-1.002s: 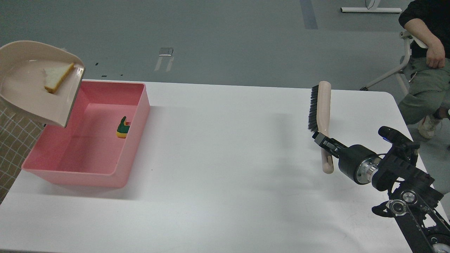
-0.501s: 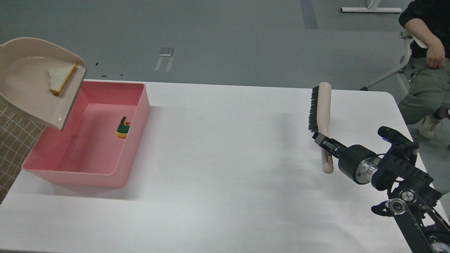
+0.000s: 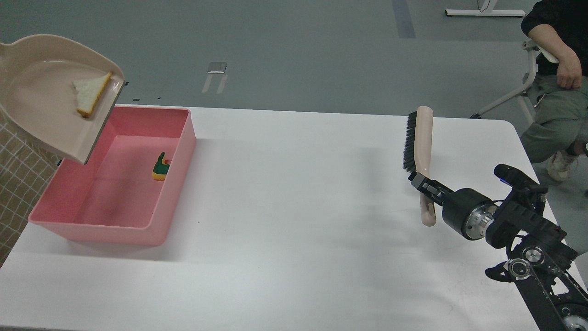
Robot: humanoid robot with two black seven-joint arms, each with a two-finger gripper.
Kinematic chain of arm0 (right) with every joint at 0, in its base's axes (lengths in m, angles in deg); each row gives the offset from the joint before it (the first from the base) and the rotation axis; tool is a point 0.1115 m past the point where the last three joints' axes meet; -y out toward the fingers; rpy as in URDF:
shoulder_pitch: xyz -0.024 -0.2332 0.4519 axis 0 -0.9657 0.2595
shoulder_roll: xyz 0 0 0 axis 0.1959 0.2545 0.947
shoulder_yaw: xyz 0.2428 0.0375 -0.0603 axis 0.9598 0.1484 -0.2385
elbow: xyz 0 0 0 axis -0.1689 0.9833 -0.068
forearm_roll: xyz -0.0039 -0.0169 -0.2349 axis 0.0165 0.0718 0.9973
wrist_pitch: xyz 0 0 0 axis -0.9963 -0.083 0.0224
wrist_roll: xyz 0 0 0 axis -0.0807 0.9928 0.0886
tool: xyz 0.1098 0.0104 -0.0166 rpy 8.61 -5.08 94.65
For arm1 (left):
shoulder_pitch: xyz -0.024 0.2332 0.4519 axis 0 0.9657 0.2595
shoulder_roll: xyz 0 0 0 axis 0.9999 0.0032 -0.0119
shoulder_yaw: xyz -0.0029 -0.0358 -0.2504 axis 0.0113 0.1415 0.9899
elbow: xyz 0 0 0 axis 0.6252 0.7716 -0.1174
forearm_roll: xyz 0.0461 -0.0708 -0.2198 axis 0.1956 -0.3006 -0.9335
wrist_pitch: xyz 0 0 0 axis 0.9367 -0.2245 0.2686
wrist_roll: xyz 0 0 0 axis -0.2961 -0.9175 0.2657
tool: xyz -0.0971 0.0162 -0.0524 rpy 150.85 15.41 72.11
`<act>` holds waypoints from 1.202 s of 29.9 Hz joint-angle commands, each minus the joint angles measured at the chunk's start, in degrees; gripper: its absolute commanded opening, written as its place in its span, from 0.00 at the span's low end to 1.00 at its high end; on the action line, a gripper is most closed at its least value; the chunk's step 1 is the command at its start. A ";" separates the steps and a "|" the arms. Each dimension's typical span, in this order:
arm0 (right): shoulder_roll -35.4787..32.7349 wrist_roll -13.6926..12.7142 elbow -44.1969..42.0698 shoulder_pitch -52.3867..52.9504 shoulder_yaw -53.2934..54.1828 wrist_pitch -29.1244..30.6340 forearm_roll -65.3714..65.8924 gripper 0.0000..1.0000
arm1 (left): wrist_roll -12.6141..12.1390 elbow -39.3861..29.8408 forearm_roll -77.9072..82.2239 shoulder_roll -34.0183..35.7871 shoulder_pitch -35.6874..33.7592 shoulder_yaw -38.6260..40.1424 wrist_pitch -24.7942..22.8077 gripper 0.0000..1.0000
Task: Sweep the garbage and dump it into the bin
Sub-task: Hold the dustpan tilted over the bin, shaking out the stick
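Pink bin (image 3: 174, 138) under tilted dustpan (image 3: 41, 110), seated person (image 3: 558, 69) beyond table (image 3: 294, 239)

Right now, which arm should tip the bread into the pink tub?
The left arm. Its side holds the dustpan with the bread tilted over the pink tub. The right gripper is far off, jaws clamped on the brush.

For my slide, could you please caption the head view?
Raised dustpan tips bread toward pink bin holding sponge.
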 commanded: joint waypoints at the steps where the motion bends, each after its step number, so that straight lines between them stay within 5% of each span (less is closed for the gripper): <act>1: -0.11 -0.03 0.09 -0.08 0.00 0.00 -0.06 0.09 | 0.00 0.03 3.23 -0.15 -0.01 -0.01 1.20 0.00; 7: -0.02 0.06 0.09 -0.08 0.00 0.00 -0.06 0.09 | 0.00 0.03 4.73 -0.23 0.08 -0.53 5.69 0.00; 36: -0.02 0.06 0.53 -0.17 0.53 0.00 -0.14 0.09 | 0.00 -5.15 9.30 0.91 0.26 -0.54 8.06 0.00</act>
